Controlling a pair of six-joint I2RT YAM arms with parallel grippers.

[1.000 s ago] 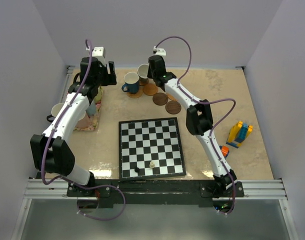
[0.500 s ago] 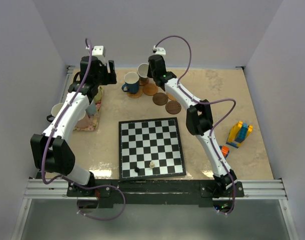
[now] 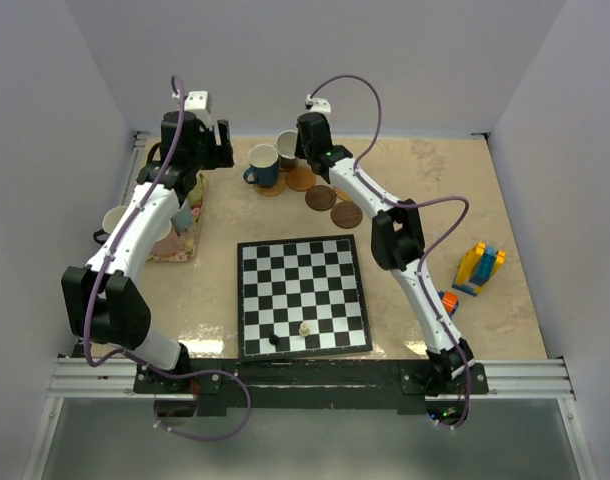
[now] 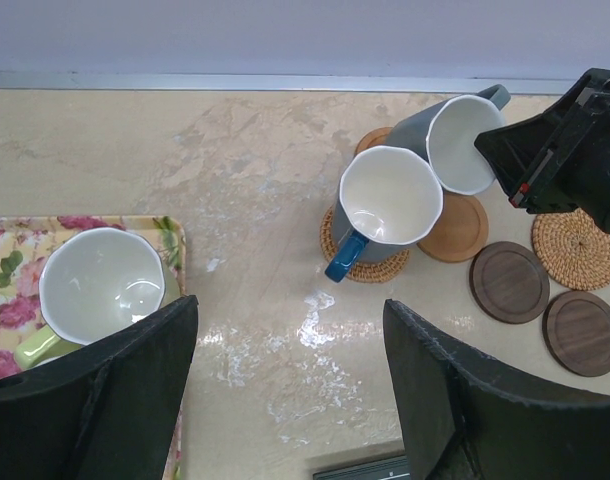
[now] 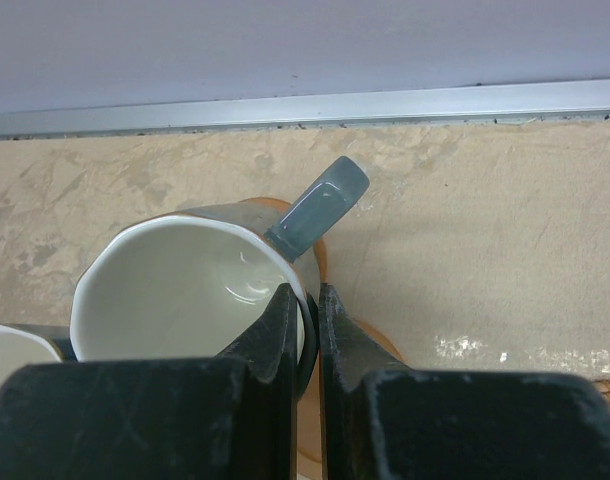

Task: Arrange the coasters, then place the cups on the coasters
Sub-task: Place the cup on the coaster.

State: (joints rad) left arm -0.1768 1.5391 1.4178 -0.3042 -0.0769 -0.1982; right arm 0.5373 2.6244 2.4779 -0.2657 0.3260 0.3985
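My right gripper (image 5: 308,300) is shut on the rim of a grey-teal cup (image 5: 185,290), one finger inside and one outside, near its handle. That cup (image 4: 460,140) leans over an orange coaster (image 5: 323,262) at the back of the table. Beside it a dark blue cup (image 4: 385,200) stands on a woven coaster (image 4: 370,262). More coasters lie to the right: a tan one (image 4: 455,228), two dark brown ones (image 4: 510,282) (image 4: 583,332) and a woven one (image 4: 577,248). My left gripper (image 4: 288,310) hangs open above bare table. A pale green cup (image 4: 100,285) sits on the floral mat (image 4: 15,260).
A chessboard (image 3: 303,295) with two pieces lies in the middle near the arms. Coloured toy blocks (image 3: 480,267) stand at the right. More cups (image 3: 115,220) crowd the floral mat (image 3: 180,250) at the left, under my left arm. The back wall runs close behind the cups.
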